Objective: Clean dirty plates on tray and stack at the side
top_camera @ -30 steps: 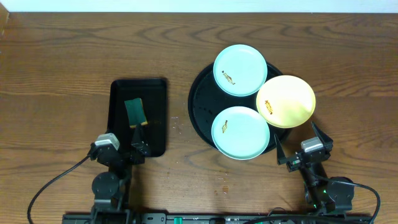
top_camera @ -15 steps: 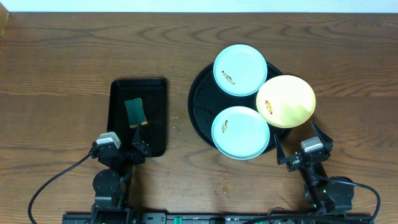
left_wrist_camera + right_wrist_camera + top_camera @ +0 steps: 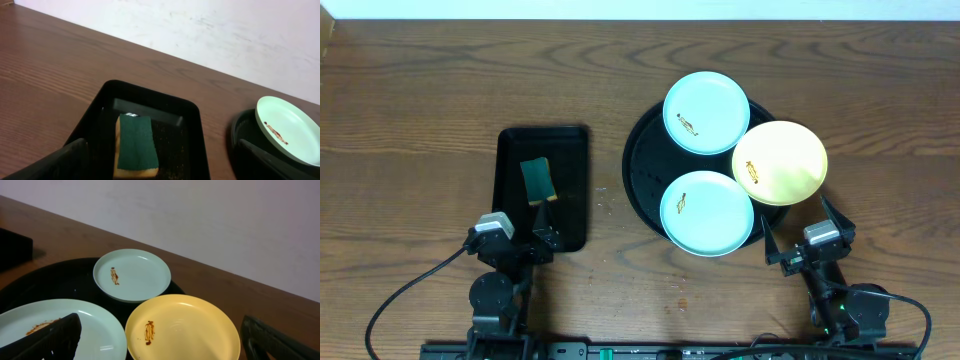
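Black and glossy, the large round tray (image 3: 638, 180) with its raised rim sits right of centre on the wood-grain table (image 3: 440, 90). It carries all three shallow round plates, each marked with a small brown smear. The far mint-blue plate (image 3: 706, 112) overhangs the far rim, the near mint-blue plate (image 3: 707, 212) overhangs the near rim, and the pale yellow plate (image 3: 780, 162) juts past the right rim. From above, the yellow plate's edge seems to touch both of the others.

To the left, well apart, lies a rectangular black tray (image 3: 510, 190) holding a sponge (image 3: 136, 145) — dark green scouring pad on yellow foam.

The left gripper (image 3: 515, 240) sits at that tray's near end with its dark fingers spread wide and empty. The right gripper (image 3: 802, 228) sits just beside the round tray's near-right edge — fingers likewise parted, gripping nothing.
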